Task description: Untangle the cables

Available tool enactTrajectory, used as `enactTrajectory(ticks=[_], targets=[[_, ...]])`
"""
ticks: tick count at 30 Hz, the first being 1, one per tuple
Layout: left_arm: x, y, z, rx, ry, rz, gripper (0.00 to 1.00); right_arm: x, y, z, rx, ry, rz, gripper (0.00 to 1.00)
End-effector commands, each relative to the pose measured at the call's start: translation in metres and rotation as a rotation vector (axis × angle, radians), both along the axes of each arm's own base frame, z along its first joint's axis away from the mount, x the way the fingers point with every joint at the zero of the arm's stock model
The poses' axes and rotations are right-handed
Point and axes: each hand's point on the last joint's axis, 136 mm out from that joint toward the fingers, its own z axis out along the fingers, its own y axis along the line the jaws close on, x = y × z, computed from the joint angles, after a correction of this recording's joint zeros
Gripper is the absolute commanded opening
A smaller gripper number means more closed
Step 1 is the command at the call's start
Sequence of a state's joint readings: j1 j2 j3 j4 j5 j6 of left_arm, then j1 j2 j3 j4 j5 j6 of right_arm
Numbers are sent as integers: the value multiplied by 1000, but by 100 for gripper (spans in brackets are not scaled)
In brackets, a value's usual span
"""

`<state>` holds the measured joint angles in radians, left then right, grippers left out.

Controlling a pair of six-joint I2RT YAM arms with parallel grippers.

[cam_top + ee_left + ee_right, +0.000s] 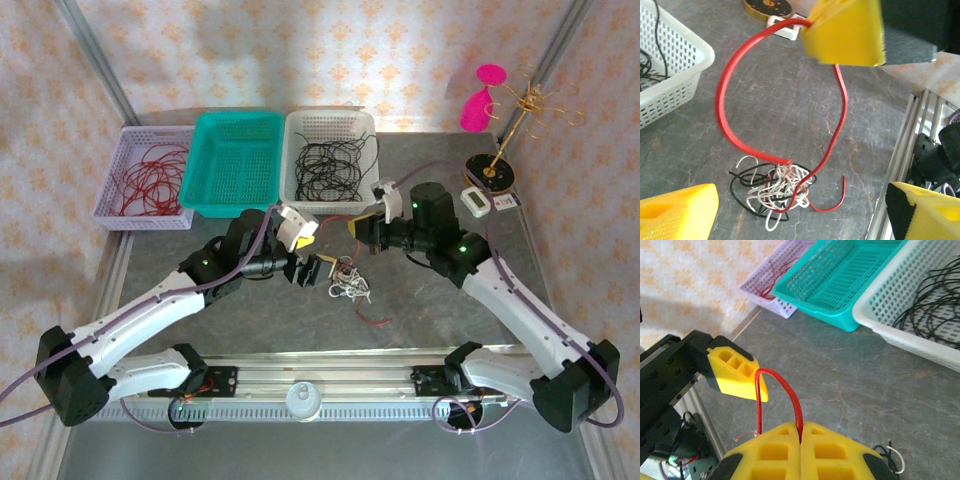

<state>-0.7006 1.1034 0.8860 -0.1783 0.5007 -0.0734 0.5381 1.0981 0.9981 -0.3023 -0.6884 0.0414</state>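
- While the right gripper has its yellow fingers pressed tight together on the red cable, your left gripper stands wide open with nothing between its pads.
- In the left wrist view, the left fingers sit at the two bottom corners, far apart. The cable clump lies on the table beyond them.
- The red cable leaves the right grip as two runs.
- One run arcs out to the left and ends in a free tip in the air.
- The other falls down the right side, passes through the clump's edge and ends in a free tip curling up.
- The clump is a mix of white, black and red cords lying on the grey table. In the top view it is just right of the left gripper and just below the right one.
- In the right wrist view, one left finger sits just beside the red arc — you can't tell contact from there.
- At the far edge, the lilac basket holds red cables and the white basket holds black cables. The teal basket sits between them, touching both.
- At far right, well apart from the clump, are a gold stand on a round black base, a pink object and a small white device.
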Motion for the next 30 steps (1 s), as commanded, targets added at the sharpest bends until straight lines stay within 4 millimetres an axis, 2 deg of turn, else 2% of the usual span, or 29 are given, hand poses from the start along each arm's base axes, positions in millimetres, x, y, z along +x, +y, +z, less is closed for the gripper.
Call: enactTrajectory(ticks=[1,4,9,15,18,19,21,23,25,27,30], targets=[[5,0,12,1,-48,-38,86,-12,11,14,11,-40,125,0],[14,11,15,-20,-16,-27,86,-16,12,14,6,-62,157,0],[13,23,17,31,-21,-54,91,-24,17,16,8,-106,234,0],[8,18,13,67,-2,-139,93,-35,19,20,7,-234,330,0],[8,12,9,63,24,-176,88,-38,19,23,4,-279,358,0],[7,9,8,58,35,-190,84,-39,19,23,1,-287,361,0],[6,5,7,45,50,-213,66,-38,20,23,-4,-295,367,0],[8,2,10,26,53,-215,35,-38,21,19,-7,-289,373,0],[13,2,19,2,27,-180,13,-36,20,16,-14,-285,369,0],[20,6,33,-24,-14,-118,1,-30,19,11,-28,-283,331,0],[18,10,58,-82,-57,-82,0,-12,15,11,-29,-327,191,11]])
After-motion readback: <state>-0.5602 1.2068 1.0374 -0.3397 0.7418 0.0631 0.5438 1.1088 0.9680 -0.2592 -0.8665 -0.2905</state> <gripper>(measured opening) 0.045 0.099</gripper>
